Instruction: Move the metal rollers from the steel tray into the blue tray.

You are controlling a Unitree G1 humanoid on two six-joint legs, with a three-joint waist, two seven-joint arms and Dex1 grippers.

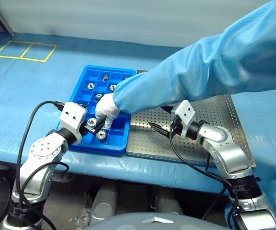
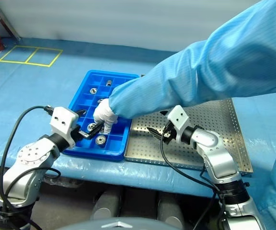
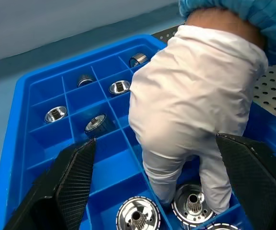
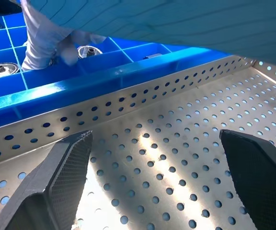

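1. My left gripper (image 1: 91, 125) hangs spread and empty over the blue tray's (image 1: 83, 76) near edge, crowded by a person's gloved hand (image 1: 107, 109).
2. Metal rollers (image 3: 137, 215) sit in its compartments.
3. My right gripper (image 1: 161, 128), released, hovers over the steel tray's (image 1: 214, 112) bare floor.

Blue tray (image 1: 80, 103): bright blue plastic, gridded into small square compartments, seen centre-left of frame, lying flat, its right edge touching the steel tray (image 1: 219, 143). Steel tray: shallow, silver, perforated floor w/ low rims, at centre-right; visible floor bare. Metal rollers (image 3: 137, 218): small shiny silver cylinders w/ central holes, seen singly in separate compartments, several in the far rows, others in the near rows, partly hidden.
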